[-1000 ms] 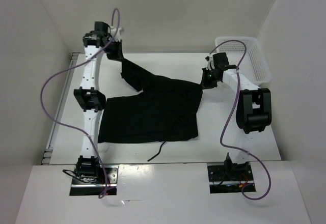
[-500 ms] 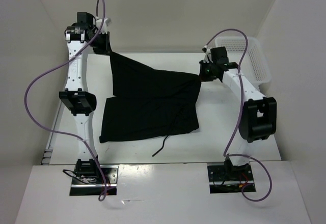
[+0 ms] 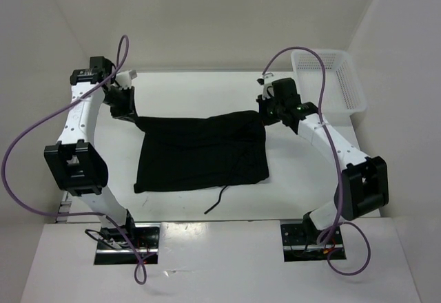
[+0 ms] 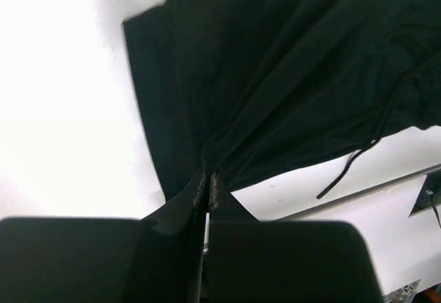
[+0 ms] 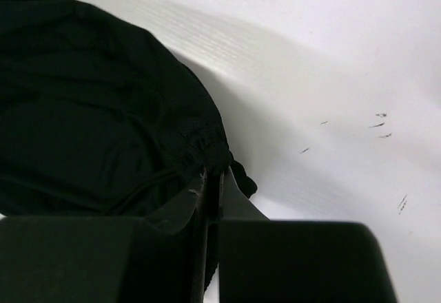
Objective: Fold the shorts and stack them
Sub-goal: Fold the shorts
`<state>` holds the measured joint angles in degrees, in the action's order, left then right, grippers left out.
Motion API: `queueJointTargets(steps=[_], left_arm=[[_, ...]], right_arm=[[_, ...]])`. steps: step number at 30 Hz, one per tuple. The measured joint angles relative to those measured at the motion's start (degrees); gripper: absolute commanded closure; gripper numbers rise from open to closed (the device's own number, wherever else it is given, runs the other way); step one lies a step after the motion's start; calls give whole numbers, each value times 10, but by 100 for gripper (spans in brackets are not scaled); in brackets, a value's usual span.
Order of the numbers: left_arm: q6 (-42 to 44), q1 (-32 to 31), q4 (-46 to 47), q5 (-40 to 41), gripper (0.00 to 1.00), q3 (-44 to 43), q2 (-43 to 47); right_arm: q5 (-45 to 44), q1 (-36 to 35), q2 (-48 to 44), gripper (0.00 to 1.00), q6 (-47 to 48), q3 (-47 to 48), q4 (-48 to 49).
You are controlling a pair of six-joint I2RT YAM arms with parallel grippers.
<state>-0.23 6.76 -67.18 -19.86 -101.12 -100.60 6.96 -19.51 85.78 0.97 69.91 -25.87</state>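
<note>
The black shorts (image 3: 200,153) lie spread over the middle of the white table, their far edge lifted a little at both corners. My left gripper (image 3: 128,113) is shut on the far left corner of the cloth; in the left wrist view the fabric (image 4: 275,82) fans out from the pinch at my left gripper (image 4: 207,182). My right gripper (image 3: 267,113) is shut on the far right corner, where the gathered waistband (image 5: 200,144) bunches at my right gripper (image 5: 212,175). A thin black drawstring (image 3: 215,203) trails off the near edge of the shorts.
A white mesh basket (image 3: 329,82) stands at the back right, just beyond the right arm. White walls close in the table at the back and on both sides. The near table edge (image 3: 227,222) runs just past the drawstring's end.
Both grippers have come up, the left one also toward the near side, with the cloth's far edge. The left one swung left and rose a little, so the raised flap now lies stretched nearly flat.
</note>
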Motion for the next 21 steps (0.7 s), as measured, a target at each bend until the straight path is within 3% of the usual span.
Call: queueJointTargets(steps=[7,12,21], left_arm=[[0,15,25,36,99,38,14],[0,7,49,25,99,23,-50],[0,-34,96,-6,95,-193,-284]], right_arm=[[-5,-16,-59,100,4,-47,15],[-5,-16,-59,100,5,-48,32],[-18,-16,17,100,4,-48,57]])
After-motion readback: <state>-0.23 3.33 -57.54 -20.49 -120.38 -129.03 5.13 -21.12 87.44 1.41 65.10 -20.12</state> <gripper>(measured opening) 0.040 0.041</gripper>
